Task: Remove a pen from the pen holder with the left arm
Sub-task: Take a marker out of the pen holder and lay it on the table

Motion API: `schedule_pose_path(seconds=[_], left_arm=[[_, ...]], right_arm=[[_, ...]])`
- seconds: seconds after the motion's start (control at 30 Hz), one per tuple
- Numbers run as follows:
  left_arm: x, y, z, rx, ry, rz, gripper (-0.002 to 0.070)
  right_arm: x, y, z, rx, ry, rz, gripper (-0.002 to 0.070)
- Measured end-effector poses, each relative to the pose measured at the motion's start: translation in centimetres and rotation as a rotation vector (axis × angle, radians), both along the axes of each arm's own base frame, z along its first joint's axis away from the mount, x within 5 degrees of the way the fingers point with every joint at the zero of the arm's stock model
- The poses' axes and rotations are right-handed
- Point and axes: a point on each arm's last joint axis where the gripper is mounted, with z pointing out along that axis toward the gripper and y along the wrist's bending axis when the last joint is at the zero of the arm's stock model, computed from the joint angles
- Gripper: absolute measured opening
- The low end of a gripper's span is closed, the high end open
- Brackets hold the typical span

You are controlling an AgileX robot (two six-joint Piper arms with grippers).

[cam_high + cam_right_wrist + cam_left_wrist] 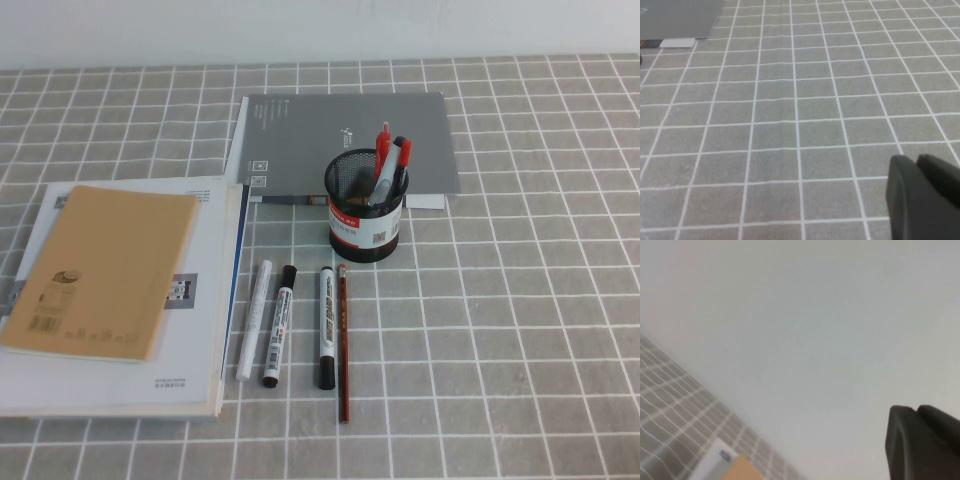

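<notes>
A black mesh pen holder (365, 215) stands upright near the middle of the table, in front of a grey book (340, 130). Out of it stick a red pen (382, 150) and a red-capped marker (399, 165). Neither arm shows in the high view. In the left wrist view my left gripper (916, 409) is shut with nothing in it, facing the pale wall above the table's far edge. In the right wrist view my right gripper (916, 158) is shut and empty over bare checked cloth.
On the cloth in front of the holder lie a white marker (254, 318), two black markers (280, 325) (327, 327) and a red pencil (343, 343). A tan notebook (105, 270) lies on a white book (200, 340) at the left.
</notes>
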Motion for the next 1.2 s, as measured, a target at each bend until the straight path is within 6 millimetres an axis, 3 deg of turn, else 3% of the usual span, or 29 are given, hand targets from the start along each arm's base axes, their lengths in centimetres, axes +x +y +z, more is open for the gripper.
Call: schedule_pose_path(seconds=[0.1, 0.17, 0.4, 0.63, 0.9, 1.07, 1.2], left_arm=[[0.0, -0.1, 0.0, -0.099, -0.002, -0.034, -0.0004], [0.0, -0.4, 0.2, -0.057, 0.06, -0.052, -0.0004], [0.4, -0.3, 6.8, 0.241, 0.21, 0.0, -0.0004], [4.9, -1.6, 12.0, 0.535, 0.375, -0.147, -0.0004], [11.6, -7.1, 11.3, 0.682, 0.292, -0.397, -0.0004], [14.9, -11.5, 9.4, 0.754, 0.186, -0.512, -0.0004], [17.1, -13.8, 7.0, 0.736, 0.197, -0.605, 0.0005]], right_arm=[[0.0, 0.0, 0.0, 0.0, 0.0, 0.0, -0.0013], [0.0, 0.0, 0.0, 0.0, 0.0, 0.0, -0.0013], [0.0, 0.0, 0.0, 0.0, 0.0, 0.0, -0.0013], [0.0, 0.0, 0.0, 0.0, 0.0, 0.0, -0.0013], [0.0, 0.0, 0.0, 0.0, 0.0, 0.0, -0.0013], [0.0, 0.0, 0.0, 0.0, 0.0, 0.0, -0.0013], [0.0, 0.0, 0.0, 0.0, 0.0, 0.0, -0.0013]])
